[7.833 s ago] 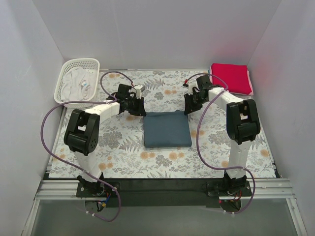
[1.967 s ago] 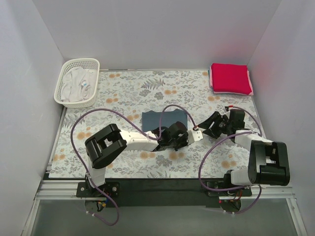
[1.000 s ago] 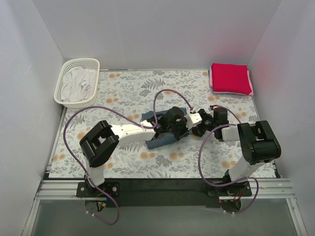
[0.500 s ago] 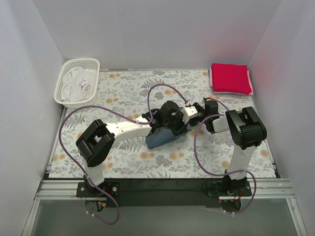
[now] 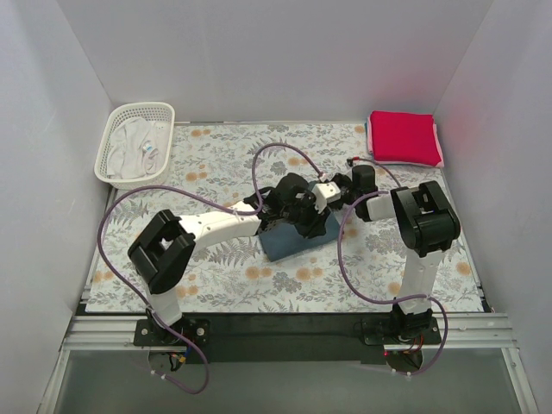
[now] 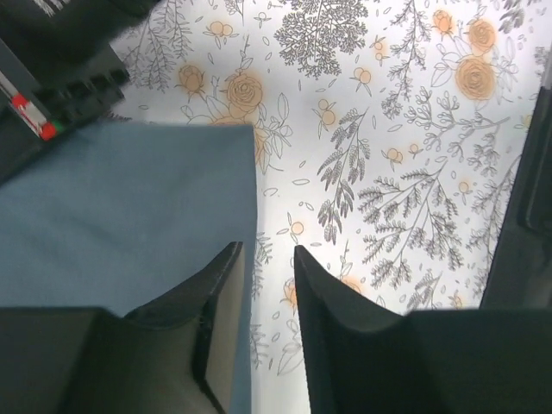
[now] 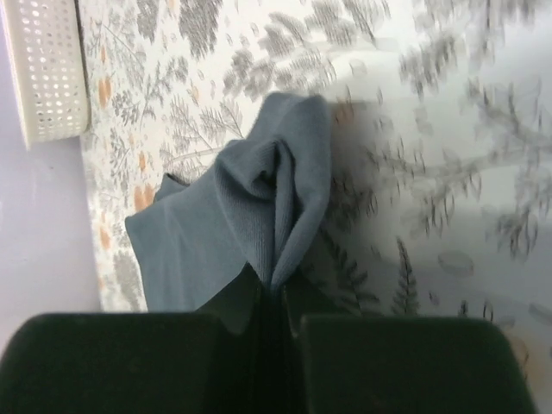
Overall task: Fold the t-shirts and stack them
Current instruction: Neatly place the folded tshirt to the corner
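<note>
The dark slate blue t-shirt (image 5: 291, 240) lies folded mid-table, its right end bunched upward. My right gripper (image 7: 278, 289) is shut on a pinched ridge of that blue t-shirt (image 7: 226, 222); in the top view this gripper (image 5: 338, 200) sits at the shirt's far right corner. My left gripper (image 6: 267, 259) hovers over the blue shirt (image 6: 121, 216) with its jaws a little apart. The shirt's edge runs between them and nothing is pinched. From above it (image 5: 306, 222) is right beside the right gripper. The crimson red t-shirt (image 5: 403, 135) lies folded on the pale pink one (image 5: 441, 153) at the back right.
A white lattice basket (image 5: 134, 143) holding pale cloth stands at the back left, and shows at the right wrist view's upper left (image 7: 47, 69). The floral-print cloth (image 5: 216, 159) covers the table. Purple cables loop over both arms. White walls close in three sides.
The left gripper has moved from the far left corner of the blue shirt toward its right end. The right gripper has taken hold of the cloth, and the shirt has shifted and bunched.
</note>
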Motion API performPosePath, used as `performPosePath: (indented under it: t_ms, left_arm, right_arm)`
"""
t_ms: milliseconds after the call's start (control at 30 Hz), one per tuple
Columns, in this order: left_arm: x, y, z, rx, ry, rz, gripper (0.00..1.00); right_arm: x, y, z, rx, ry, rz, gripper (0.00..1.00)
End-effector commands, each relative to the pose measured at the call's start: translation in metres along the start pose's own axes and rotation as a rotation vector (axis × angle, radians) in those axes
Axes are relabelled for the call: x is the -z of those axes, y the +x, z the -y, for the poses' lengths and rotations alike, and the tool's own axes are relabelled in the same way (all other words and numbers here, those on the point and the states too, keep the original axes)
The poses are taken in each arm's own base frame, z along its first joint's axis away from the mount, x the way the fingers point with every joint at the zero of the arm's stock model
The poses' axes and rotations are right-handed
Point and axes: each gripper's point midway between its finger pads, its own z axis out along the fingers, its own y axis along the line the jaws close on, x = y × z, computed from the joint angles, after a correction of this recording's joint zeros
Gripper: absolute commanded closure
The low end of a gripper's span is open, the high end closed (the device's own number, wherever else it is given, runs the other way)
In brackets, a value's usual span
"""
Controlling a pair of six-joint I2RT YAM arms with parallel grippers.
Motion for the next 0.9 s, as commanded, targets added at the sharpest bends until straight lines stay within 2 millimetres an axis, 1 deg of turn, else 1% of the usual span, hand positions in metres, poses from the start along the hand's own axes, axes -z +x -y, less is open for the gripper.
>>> performPosePath:
  t_ms: [0,33,67,100,133,167,200,233,267,300,333,367,400,433,467,500,533,567,600,667,700,767,800,833,867]
  left_arm:
    - [0.051,-0.049,-0.005,0.069,0.009,0.110,0.69]
    - [0.056,-0.041,-0.007,0.098,0.005,0.087,0.66]
    - [0.066,-0.043,-0.008,0.106,-0.004,0.096,0.64]
    - [0.073,-0.039,-0.015,0.125,-0.021,0.091,0.62]
    - [0.079,-0.032,-0.018,0.143,-0.037,0.071,0.59]
    - [0.085,-0.027,-0.019,0.157,-0.055,0.062,0.57]
    - [0.090,-0.023,-0.024,0.169,-0.074,0.054,0.54]
    - [0.094,-0.014,-0.023,0.186,-0.072,0.022,0.50]
    - [0.098,-0.011,-0.022,0.182,-0.076,0.012,0.36]
    - [0.101,-0.004,-0.023,0.192,-0.086,-0.003,0.29]
    - [0.104,0.002,-0.024,0.202,-0.095,-0.020,0.22]
    - [0.110,0.001,-0.023,0.200,-0.102,-0.011,0.16]
    - [0.113,0.010,-0.026,0.218,-0.113,-0.020,0.15]
    - [0.116,0.011,-0.026,0.223,-0.118,-0.018,0.14]
    - [0.120,0.011,-0.026,0.227,-0.119,-0.009,0.14]
    - [0.124,0.014,-0.029,0.244,-0.124,-0.006,0.13]
    - [0.124,0.020,-0.029,0.252,-0.121,-0.017,0.13]
    - [0.126,0.021,-0.028,0.248,-0.117,-0.015,0.13]
    - [0.127,0.023,-0.029,0.244,-0.124,-0.018,0.12]
    - [0.127,0.026,-0.034,0.237,-0.146,-0.021,0.11]
    - [0.127,0.026,-0.035,0.239,-0.151,-0.021,0.11]
    - [0.126,0.026,-0.037,0.251,-0.160,-0.024,0.11]
    - [0.126,0.025,-0.038,0.254,-0.164,-0.022,0.11]
    - [0.126,0.025,-0.037,0.255,-0.160,-0.023,0.11]
    - [0.125,0.028,-0.036,0.260,-0.156,-0.027,0.11]
  right_arm:
    - [0.003,-0.047,-0.023,0.301,0.001,0.038,0.99]
    - [0.005,-0.056,-0.022,0.414,0.010,0.035,0.99]
    - [0.006,-0.062,-0.026,0.465,0.014,0.028,0.99]
    - [0.006,-0.069,-0.026,0.511,0.033,0.031,0.99]
    - [0.008,-0.080,-0.033,0.567,0.046,0.028,0.99]
    - [0.009,-0.089,-0.032,0.660,0.061,0.030,0.99]
    - [0.009,-0.097,-0.028,0.698,0.084,0.031,0.99]
    - [0.010,-0.112,-0.038,0.740,0.091,0.043,0.99]
    - [0.012,-0.124,-0.036,0.816,0.106,0.048,0.99]
    - [0.011,-0.132,-0.031,0.839,0.138,0.045,0.99]
    - [0.013,-0.142,-0.031,0.865,0.153,0.059,0.99]
    - [0.016,-0.163,-0.038,0.910,0.162,0.099,0.99]
    - [0.015,-0.173,-0.031,0.951,0.199,0.103,0.99]
    - [0.015,-0.182,-0.030,0.970,0.213,0.114,0.99]
    - [0.020,-0.208,-0.044,1.000,0.214,0.168,0.99]
    - [0.016,-0.210,-0.031,0.985,0.243,0.139,0.99]
    - [0.019,-0.224,-0.033,0.997,0.254,0.156,0.99]
    - [0.019,-0.232,-0.035,1.003,0.260,0.163,0.99]
    - [0.020,-0.250,-0.043,1.016,0.270,0.192,0.99]
    - [0.023,-0.268,-0.045,1.048,0.293,0.220,0.99]
    - [0.026,-0.282,-0.052,1.068,0.308,0.252,0.99]
    - [0.032,-0.296,-0.059,1.102,0.315,0.281,0.99]
    - [0.032,-0.299,-0.059,1.110,0.322,0.277,0.99]
    - [0.037,-0.309,-0.070,1.132,0.323,0.304,0.99]
    - [0.039,-0.312,-0.073,1.150,0.328,0.308,0.99]
